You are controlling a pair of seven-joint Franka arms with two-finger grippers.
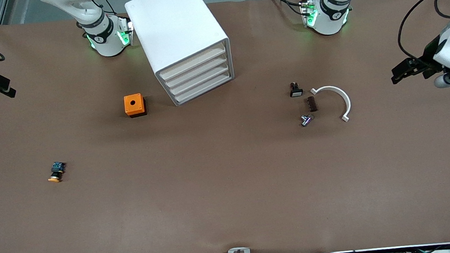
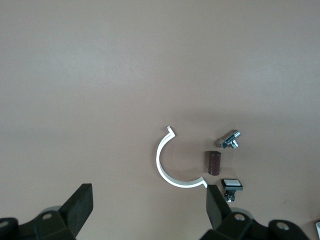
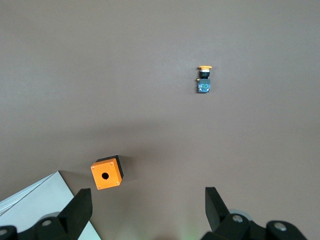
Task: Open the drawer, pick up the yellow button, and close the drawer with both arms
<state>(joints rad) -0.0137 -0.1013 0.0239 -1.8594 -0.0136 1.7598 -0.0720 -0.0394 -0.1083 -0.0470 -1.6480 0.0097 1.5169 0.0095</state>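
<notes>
The button (image 1: 56, 172), with an orange-yellow cap, black body and blue end, lies on the bare brown table toward the right arm's end, nearer the front camera than the orange box; it also shows in the right wrist view (image 3: 204, 80). The white drawer cabinet (image 1: 178, 32) has all its drawers (image 1: 198, 78) shut. My right gripper (image 1: 3, 86) is open and empty, up in the air at the right arm's end of the table (image 3: 147, 196). My left gripper (image 1: 401, 71) is open and empty, over the left arm's end of the table (image 2: 148, 195).
An orange box with a round hole (image 1: 134, 105) stands beside the cabinet (image 3: 106, 173). Toward the left arm's end lie a white curved clip (image 1: 338, 96), a black part with a white face (image 1: 296, 91), a brown part (image 1: 312, 104) and a metal bolt (image 1: 306, 120).
</notes>
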